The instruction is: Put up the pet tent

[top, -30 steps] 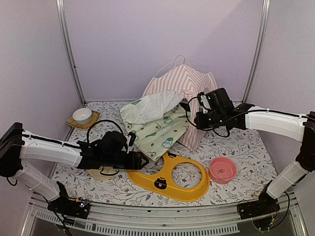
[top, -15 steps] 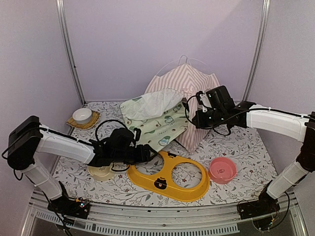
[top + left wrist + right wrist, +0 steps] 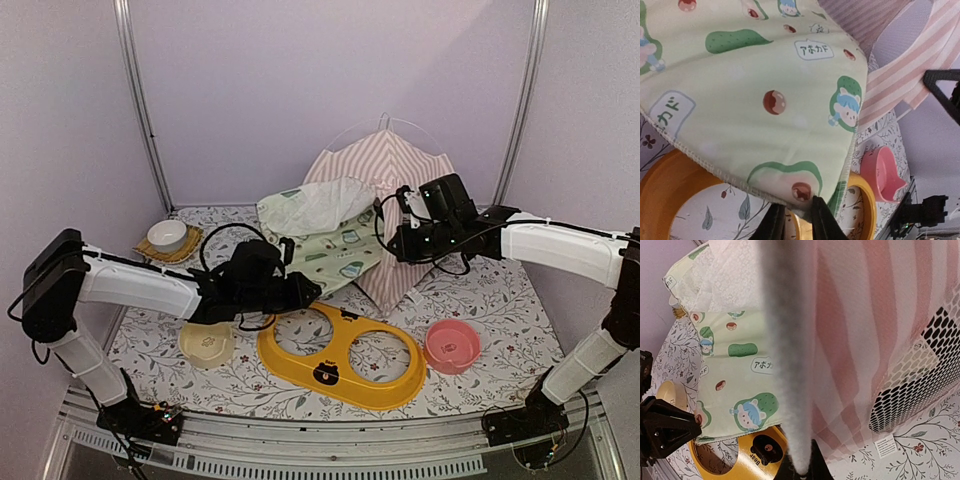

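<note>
Back-centre of worktop (image 3: 505,300): tent (image 3: 385,180) slumped, leaning. The right tool (image 3: 800,471) is clamped on tent; left tool (image 3: 796,220) pinches green cloth (image 3: 750,90) hem. Risks: shallow hem grip slips; opposing pulls topple tent.

White arm links (image 3: 130,292), black joints (image 3: 50,280), looped black cables (image 3: 215,245)

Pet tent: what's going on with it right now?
Both arms are working the fabric. The left hand is pinched on the near edge of the green avocado-print sheet, holding it above the yellow feeder tray. The right hand is shut on the striped side of the pet tent, which looks slumped and only half raised at the back.
</note>
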